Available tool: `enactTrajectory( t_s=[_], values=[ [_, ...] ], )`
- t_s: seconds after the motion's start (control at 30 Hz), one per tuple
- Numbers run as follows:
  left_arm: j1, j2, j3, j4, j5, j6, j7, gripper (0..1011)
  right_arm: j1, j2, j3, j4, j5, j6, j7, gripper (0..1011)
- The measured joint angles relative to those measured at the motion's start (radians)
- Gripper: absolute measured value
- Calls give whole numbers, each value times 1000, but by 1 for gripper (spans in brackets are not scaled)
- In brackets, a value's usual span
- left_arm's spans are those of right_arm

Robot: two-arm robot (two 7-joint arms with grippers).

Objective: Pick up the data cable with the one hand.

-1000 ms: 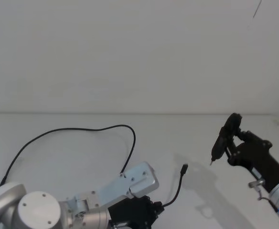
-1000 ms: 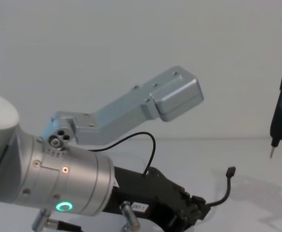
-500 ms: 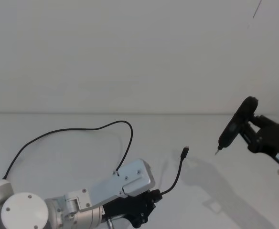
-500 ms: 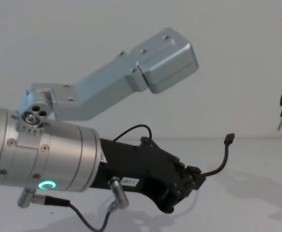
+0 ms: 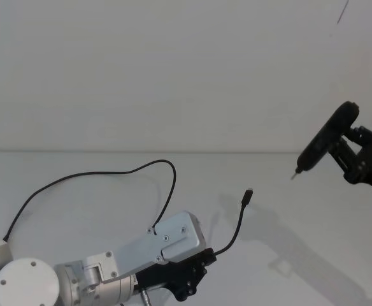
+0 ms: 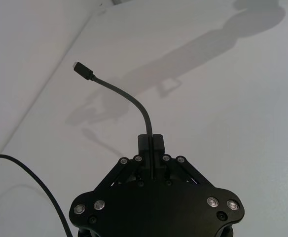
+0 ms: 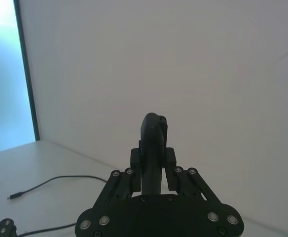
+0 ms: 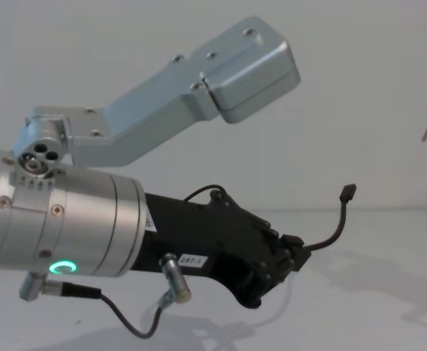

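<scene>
Left pincer [image 5: 205, 256] pinching data cable [image 5: 236, 228]
Cable clamped near one end, plug end raised; remainder loops left across the bench [image 5: 288, 210]. Right pincer [image 5: 345, 148], far right, grips a pen tool [image 5: 320, 143].

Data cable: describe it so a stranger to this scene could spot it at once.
Above the white table, find the left end effector. The data cable is the thin black cord clamped in it, small plug raised; the tool at the right is stiff and pen-shaped.
</scene>
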Motion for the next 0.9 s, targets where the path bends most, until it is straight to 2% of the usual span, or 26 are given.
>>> enactTrajectory(
  t_s=[0.3,0.53,0.9],
  values=[
    [2,4,-2,-9,3,-3,3,43,42,-6,-33,30,-20,-50,26,279],
    [3,5,-3,-13,5,-4,4,43,65,-7,-64,49,-26,-56,46,279],
    [4,6,-5,-15,6,-5,5,43,106,-6,-132,88,-42,-61,87,279]
  ],
)
